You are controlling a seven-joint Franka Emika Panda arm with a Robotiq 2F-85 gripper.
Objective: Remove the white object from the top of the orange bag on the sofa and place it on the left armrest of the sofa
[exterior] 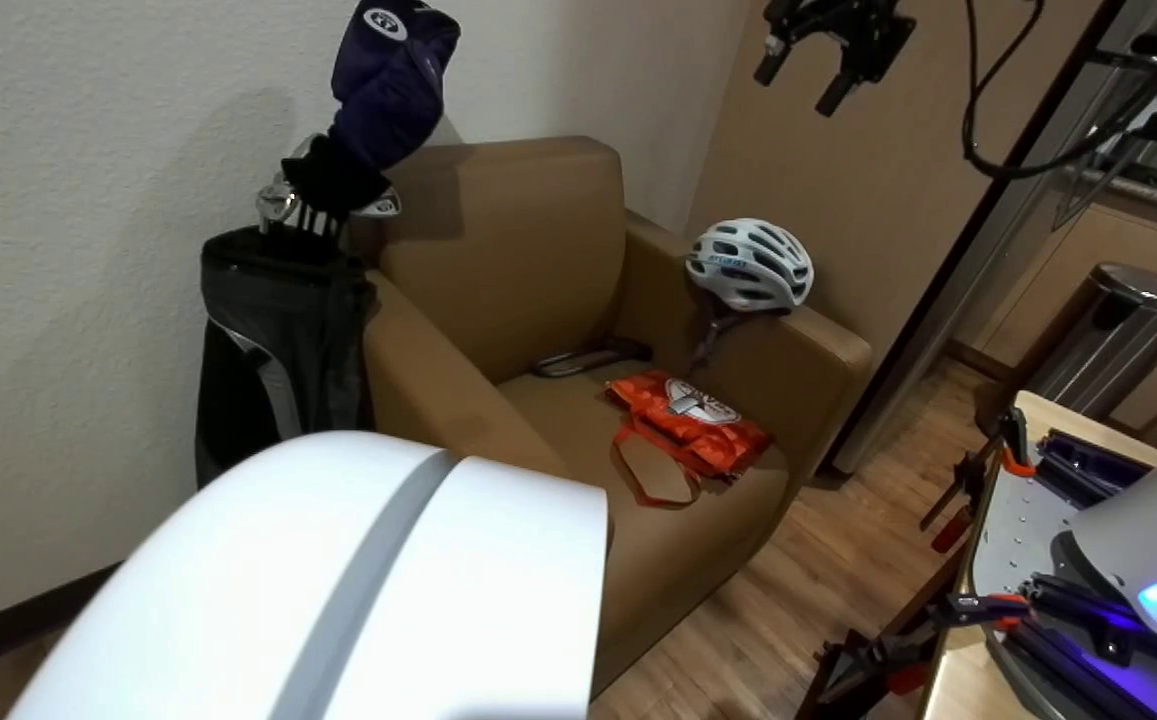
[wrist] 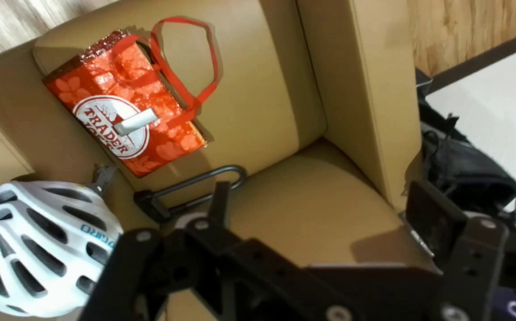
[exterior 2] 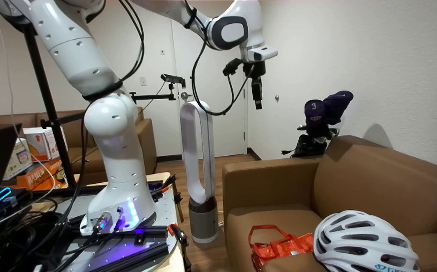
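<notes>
The orange bag (wrist: 168, 133) lies flat on the seat of the tan-brown sofa (exterior: 528, 250), its red strap looped out to one side. A small white object (wrist: 136, 121), flat and bar-shaped, rests on the bag's round logo; it also shows in an exterior view (exterior: 683, 405). The left armrest (exterior: 448, 365) is the flat-topped arm beside the golf bag; it shows at right in the wrist view (wrist: 376, 89). My gripper (wrist: 327, 200) is open and empty, high above the sofa and apart from the bag. It shows in both exterior views (exterior: 800, 88) (exterior 2: 257, 102).
A white helmet (exterior: 750, 265) sits on the opposite armrest. A dark U-shaped lock (wrist: 195, 183) lies at the back of the seat. A black golf bag (exterior: 283, 330) with clubs stands beside the left armrest. A tall fan (exterior 2: 199, 151) stands between the robot's table and the sofa.
</notes>
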